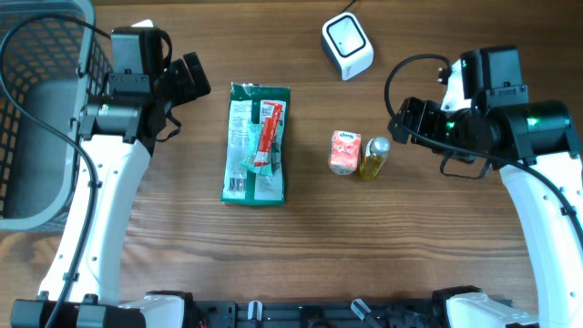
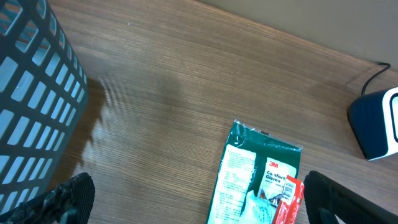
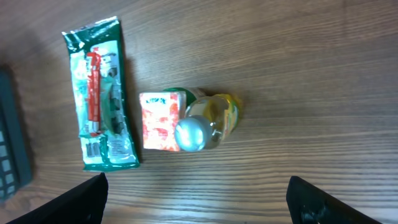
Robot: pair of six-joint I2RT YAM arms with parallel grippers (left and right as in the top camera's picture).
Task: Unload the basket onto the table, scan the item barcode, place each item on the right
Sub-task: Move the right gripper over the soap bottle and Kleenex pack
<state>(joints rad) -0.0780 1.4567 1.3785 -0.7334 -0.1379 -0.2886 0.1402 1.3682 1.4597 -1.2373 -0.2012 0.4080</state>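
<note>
Along the left edge of the brown wood-grain bench (image 1: 364, 246): grey plastic lattice basket (image 1: 41, 100). Left gripper (image 1: 185, 91) just beside it, released, fingers wide, grasping nothing. Mid-bench: flat green crinkled plastic packet with a red strip (image 1: 257, 144), lying flat, bare wood on every side. Well apart to its right, a small pink boxy carton (image 1: 344, 152) touches a small see-through yellow bottle with a round silver cap (image 1: 373, 157). Right gripper (image 1: 421, 137) near the bottle, released, fingers spread, grasping nothing. White rounded-cube scanner (image 1: 347, 46) by the far edge, cabled, apart from the rest. Near strip of bench is free wood.
</note>
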